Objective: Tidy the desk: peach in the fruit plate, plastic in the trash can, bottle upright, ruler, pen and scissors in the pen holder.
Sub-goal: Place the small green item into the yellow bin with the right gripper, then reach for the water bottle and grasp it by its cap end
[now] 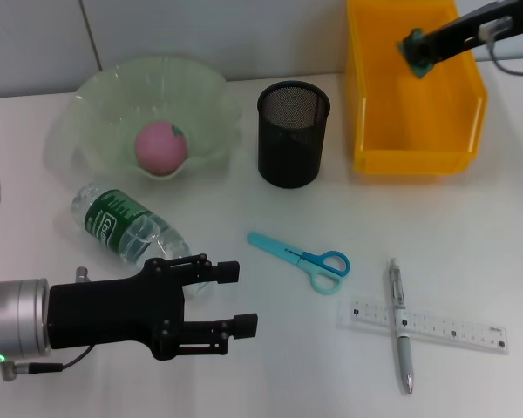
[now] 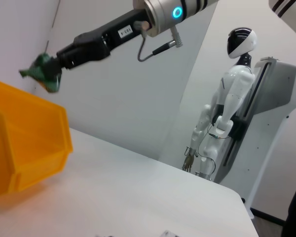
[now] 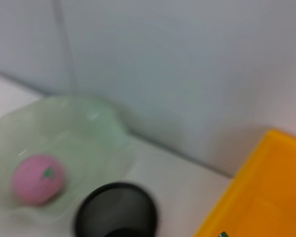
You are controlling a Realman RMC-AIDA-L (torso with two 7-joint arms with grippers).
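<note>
- One peach (image 1: 160, 146) lies in the one fruit plate (image 1: 96, 96), at 10 o'clock on the desk (image 1: 471, 226).
- One bottle (image 1: 126, 226) lies on its side at 8 o'clock.
- One pen holder (image 1: 293, 133) stands at 12 o'clock.
- One scissors (image 1: 301, 259), one pen (image 1: 400, 326) and one ruler (image 1: 436, 325) lie on the desk at 4 to 5 o'clock — pen across ruler.
- Right gripper (image 1: 416, 50) – above the one trash can (image 1: 392, 113) at 1 o'clock, clamping one green plastic scrap (image 2: 42, 72).
- Left gripper (image 1: 231, 299) – at 7 o'clock beside the bottle, fingers wide, holding nothing.
</note>
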